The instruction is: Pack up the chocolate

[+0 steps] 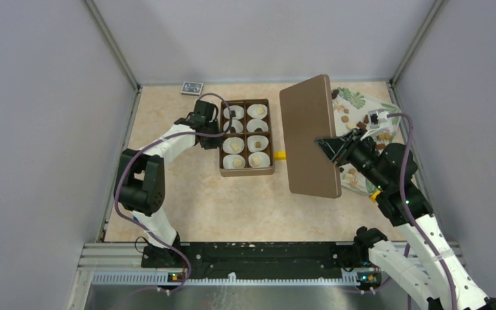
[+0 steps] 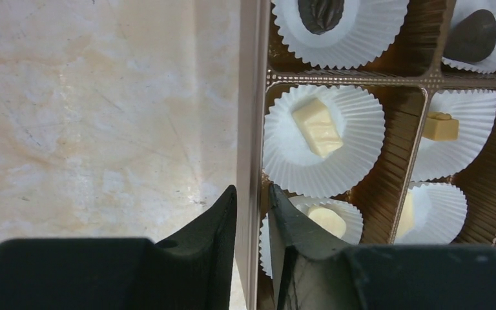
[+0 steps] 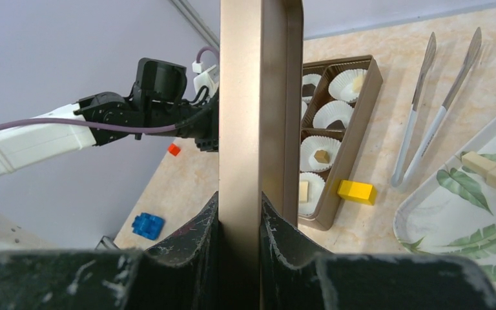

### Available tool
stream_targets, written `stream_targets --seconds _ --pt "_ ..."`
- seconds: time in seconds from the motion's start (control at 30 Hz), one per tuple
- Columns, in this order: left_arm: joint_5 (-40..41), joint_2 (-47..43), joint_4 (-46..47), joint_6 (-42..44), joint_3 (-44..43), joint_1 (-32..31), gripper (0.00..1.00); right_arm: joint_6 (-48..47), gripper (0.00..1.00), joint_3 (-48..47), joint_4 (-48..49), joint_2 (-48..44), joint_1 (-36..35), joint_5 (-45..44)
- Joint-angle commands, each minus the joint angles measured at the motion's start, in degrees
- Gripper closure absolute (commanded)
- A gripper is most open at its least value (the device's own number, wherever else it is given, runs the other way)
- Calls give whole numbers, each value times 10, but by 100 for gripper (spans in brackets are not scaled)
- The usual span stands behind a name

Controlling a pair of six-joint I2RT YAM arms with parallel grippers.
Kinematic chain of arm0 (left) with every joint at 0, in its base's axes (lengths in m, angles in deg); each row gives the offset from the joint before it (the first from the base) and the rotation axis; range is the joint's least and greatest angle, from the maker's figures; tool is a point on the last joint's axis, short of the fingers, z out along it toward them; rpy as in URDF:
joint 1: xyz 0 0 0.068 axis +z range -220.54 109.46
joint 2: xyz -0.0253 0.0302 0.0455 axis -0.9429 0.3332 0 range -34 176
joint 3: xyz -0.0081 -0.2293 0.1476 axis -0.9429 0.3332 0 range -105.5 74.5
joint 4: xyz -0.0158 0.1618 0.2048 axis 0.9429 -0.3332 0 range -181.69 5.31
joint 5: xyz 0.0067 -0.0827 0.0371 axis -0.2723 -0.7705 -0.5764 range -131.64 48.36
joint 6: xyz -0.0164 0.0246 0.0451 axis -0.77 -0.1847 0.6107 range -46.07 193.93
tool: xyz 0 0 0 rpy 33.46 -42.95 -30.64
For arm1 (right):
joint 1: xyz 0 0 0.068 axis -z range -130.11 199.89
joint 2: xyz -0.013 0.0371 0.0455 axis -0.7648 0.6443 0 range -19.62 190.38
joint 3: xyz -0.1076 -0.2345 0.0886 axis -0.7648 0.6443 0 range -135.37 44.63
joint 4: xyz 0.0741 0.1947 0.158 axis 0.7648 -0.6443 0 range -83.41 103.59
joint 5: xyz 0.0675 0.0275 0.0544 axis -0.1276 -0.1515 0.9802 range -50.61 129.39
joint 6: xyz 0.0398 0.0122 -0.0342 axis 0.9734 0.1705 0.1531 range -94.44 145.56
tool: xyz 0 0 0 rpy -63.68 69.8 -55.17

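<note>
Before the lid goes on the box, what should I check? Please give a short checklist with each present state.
1. Hold of right gripper on lid: ok, jaws shut on its edge.
2. Hold of left gripper on box: cannot tell; jaws straddle its left wall, contact unclear.
3. A chocolate in every paper cup: ok, as far as the top view shows.
4. Position of lid over box: not ok; it is held to the box's right.
5. Path free of yellow block: not ok; it lies beside the box's right wall.
</note>
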Motion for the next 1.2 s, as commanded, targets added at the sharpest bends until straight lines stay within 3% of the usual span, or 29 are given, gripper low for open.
stream_targets --seconds 0.0,0.17,0.33,0.53,0.73,1.03,1.17 --pt "25 6 11 7 4 -1 76 3 100 -20 49 -2 1 -2" --pt "22 12 5 13 6 -3 96 3 100 -19 50 1 0 -4" --pt "7 1 9 22 20 -4 100 6 100 -18 61 8 0 -1" --pt "-12 -29 -3 37 47 -18 100 37 100 -3 103 27 1 10" --pt "-29 -76 -13 48 88 -24 100 100 100 19 206 68 0 25" --pt "-53 -154 -37 52 125 -25 100 129 100 29 257 115 1 20" --pt "-65 -177 -50 43 108 -25 78 169 100 52 312 132 1 28"
